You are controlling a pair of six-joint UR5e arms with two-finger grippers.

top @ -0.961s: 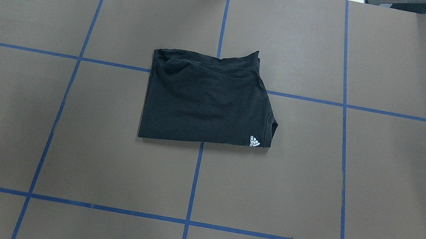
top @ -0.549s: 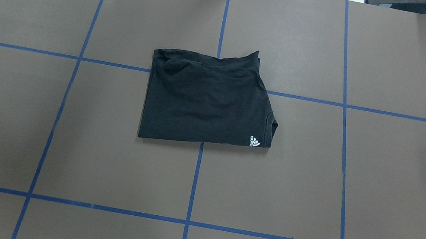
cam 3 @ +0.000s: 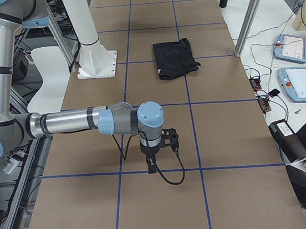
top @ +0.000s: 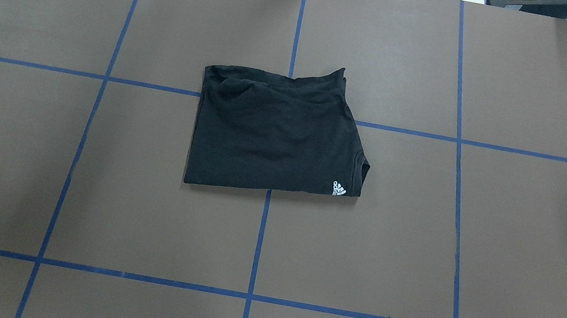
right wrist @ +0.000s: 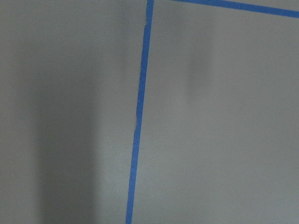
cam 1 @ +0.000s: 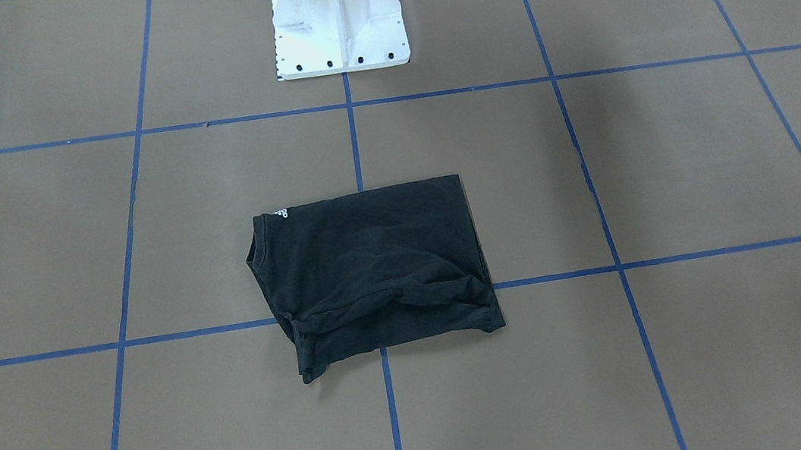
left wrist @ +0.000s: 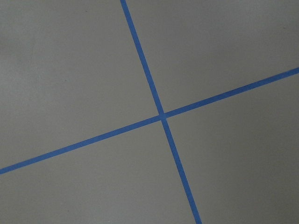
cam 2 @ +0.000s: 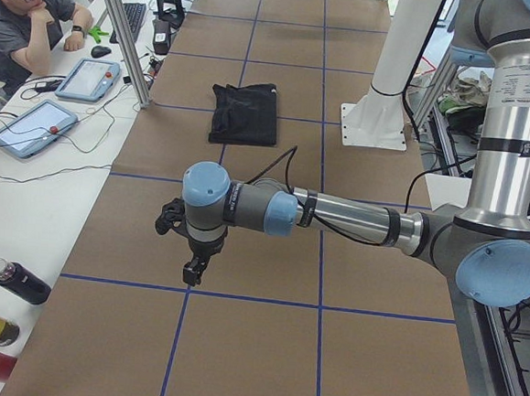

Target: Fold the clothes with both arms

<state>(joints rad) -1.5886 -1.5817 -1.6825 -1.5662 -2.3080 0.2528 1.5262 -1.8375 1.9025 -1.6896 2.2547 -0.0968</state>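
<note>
The black T-shirt lies folded into a rough rectangle at the middle of the brown table, with a small white mark at its near right corner. It also shows in the front view and both side views. Its logo is visible. My left gripper hangs low over bare table far from the shirt, and I cannot tell if it is open. My right gripper hangs the same way at the other end, and I cannot tell its state either. Both wrist views show only table and blue tape.
Blue tape lines grid the table. The white pedestal base stands at the robot's edge. An operator, tablets and bottles are on side benches beyond the table's far edge.
</note>
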